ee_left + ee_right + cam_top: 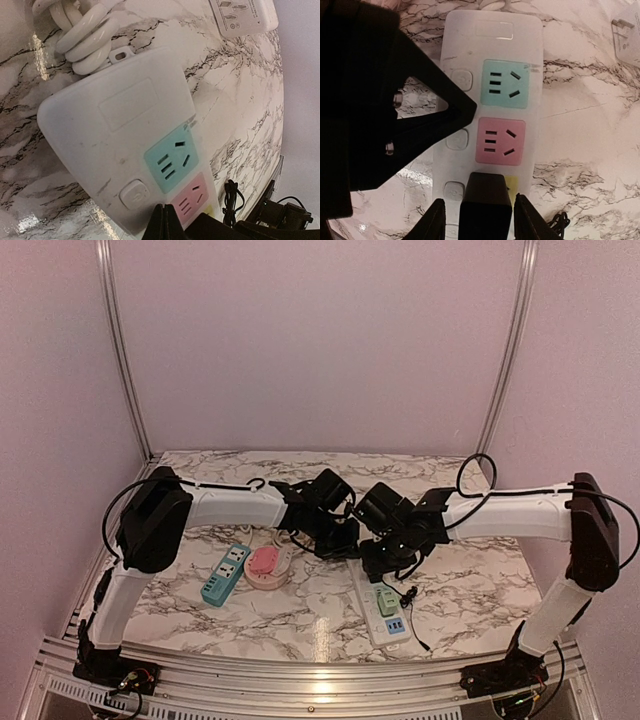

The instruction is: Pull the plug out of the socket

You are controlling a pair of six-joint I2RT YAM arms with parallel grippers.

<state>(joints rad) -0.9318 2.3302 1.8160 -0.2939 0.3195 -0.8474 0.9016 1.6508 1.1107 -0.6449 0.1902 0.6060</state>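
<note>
The black plug [486, 200] sits in the yellow socket [513, 183] of the white power strip [492, 60], which lies flat on the marble surface [580, 125]. The right pincer [481, 220] is released, its fingers straddling the plug ready to clamp. The left pincer [163, 221] looks clenched on nothing, its tip over the strip, probably to pin it against the pull.
</note>
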